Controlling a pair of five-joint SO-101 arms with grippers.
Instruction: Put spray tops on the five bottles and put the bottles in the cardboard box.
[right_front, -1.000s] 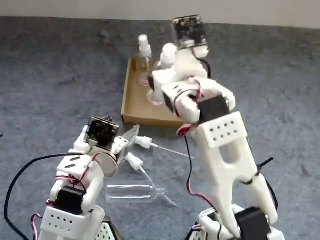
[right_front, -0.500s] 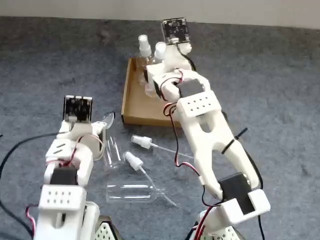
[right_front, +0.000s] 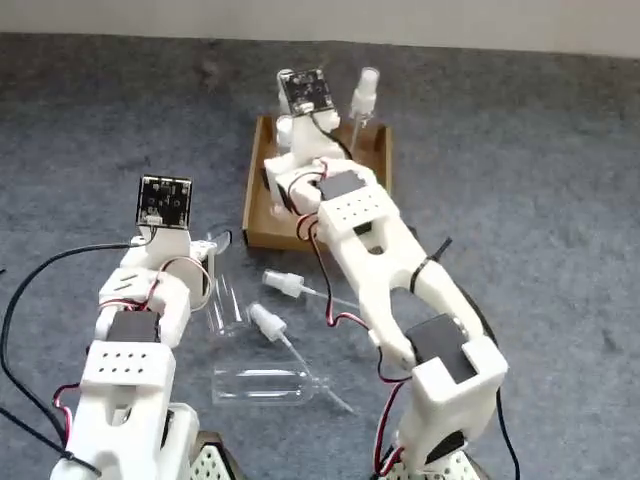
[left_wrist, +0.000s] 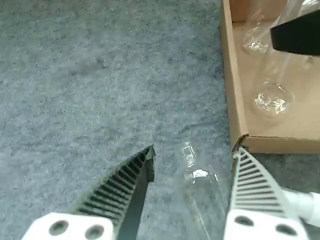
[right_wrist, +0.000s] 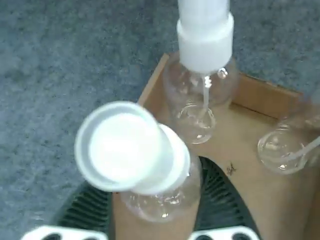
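Your right gripper (right_wrist: 156, 202) is clamped on a capped bottle (right_wrist: 150, 167) inside the cardboard box (right_wrist: 256, 97). Your left gripper (left_wrist: 194, 154) hangs spread over an uncapped bottle (left_wrist: 201, 181) lying on grey carpet (left_wrist: 75, 75), which meets a pale wall (right_front: 450, 18).

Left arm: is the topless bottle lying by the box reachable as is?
Probably yes. The left gripper is open with its fingers either side of the clear bottle on the carpet, nothing between them. The cardboard box wall lies beyond, apart from it.
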